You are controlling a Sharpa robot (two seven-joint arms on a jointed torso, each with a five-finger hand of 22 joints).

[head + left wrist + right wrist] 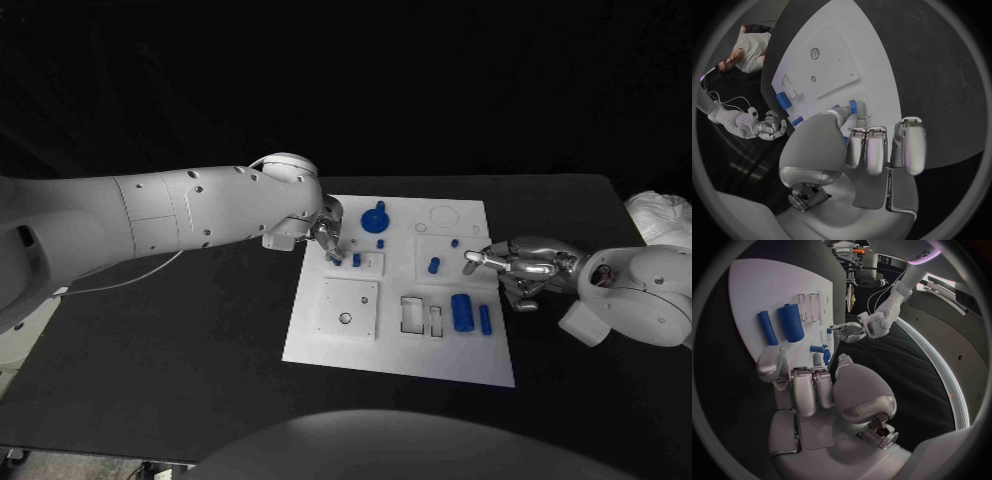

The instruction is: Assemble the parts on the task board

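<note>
Lying in the middle of the black bench (173, 350), the white task board (411, 345) carries the blue parts. A large blue cylinder (462, 312) and a slimmer blue rod (486, 319) lie side by side near the board's right edge, just beside two open rectangular slots (423, 316). A small blue peg (434, 265) stands in the square plate further back, and a round blue knob piece (375, 217) sits near the far edge. A raised square plate with a small hole (349, 307) occupies the board's left part.

The left robot hand (332, 238) reaches over the board's left far area, its fingertips down among small blue pegs (355, 259); in the left wrist view a small blue piece (853, 106) shows at its thumb tip, but whether it is pinched or merely touched cannot be told. The right robot hand (522, 266) hovers at the board's right edge with fingers curled in; the right wrist view shows small blue pieces (820, 349) just past its fingers (807, 390), and nothing is visibly held.

A crumpled white cloth (661, 215) lies at the bench's far right.
</note>
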